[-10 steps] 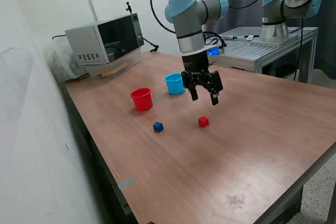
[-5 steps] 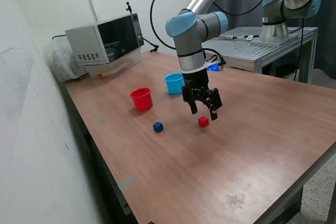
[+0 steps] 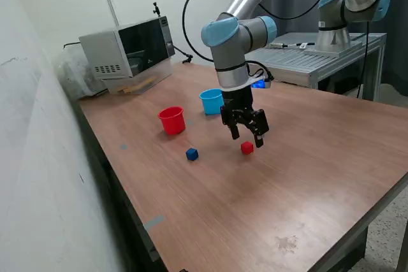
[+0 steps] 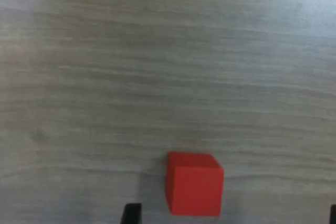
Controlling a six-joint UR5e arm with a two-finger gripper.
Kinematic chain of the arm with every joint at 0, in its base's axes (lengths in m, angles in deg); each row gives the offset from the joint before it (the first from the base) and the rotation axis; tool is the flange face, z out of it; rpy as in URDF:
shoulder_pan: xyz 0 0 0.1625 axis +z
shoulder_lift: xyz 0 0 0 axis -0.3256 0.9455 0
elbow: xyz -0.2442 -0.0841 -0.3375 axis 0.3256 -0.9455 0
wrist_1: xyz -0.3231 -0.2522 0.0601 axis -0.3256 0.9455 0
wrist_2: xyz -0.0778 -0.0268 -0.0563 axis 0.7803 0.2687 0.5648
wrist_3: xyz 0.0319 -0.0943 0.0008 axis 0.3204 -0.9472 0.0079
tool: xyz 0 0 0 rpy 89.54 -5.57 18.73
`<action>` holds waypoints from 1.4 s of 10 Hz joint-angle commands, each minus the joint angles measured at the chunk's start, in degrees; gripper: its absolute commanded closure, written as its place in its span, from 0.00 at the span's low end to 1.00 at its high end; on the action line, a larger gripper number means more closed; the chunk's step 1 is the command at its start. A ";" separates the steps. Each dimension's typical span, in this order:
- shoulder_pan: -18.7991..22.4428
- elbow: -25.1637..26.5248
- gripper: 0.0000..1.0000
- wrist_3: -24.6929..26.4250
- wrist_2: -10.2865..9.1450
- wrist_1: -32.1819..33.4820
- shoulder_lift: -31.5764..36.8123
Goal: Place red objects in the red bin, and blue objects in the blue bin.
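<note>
One small red cube (image 3: 247, 148) lies on the wooden table; it also shows in the wrist view (image 4: 193, 183), close between my fingertips. One dark blue cube (image 3: 192, 154) lies to its left in the exterior view. The red cup (image 3: 171, 120) and the light blue cup (image 3: 211, 101) stand upright behind the cubes. My gripper (image 3: 246, 138) is open and empty, hanging just above the red cube. A second red cube and a second blue cube are not in view.
A grey microwave-like box (image 3: 127, 52) stands at the table's far left corner in the exterior view. A second robot arm (image 3: 347, 4) and a metal bench (image 3: 319, 58) are behind the table. The table (image 3: 299, 176) edge runs along the front.
My gripper has come down, from above the table to just over the red cube. It stays open. The cubes and cups have not moved.
</note>
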 commanded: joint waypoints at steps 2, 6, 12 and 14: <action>-0.20 0.12 0.00 0.00 0.02 0.00 -0.09; -0.37 0.74 0.00 0.00 0.10 0.00 -0.88; -0.81 0.48 1.00 0.09 3.62 0.00 -1.06; -0.90 0.21 1.00 0.18 4.15 -0.26 -1.15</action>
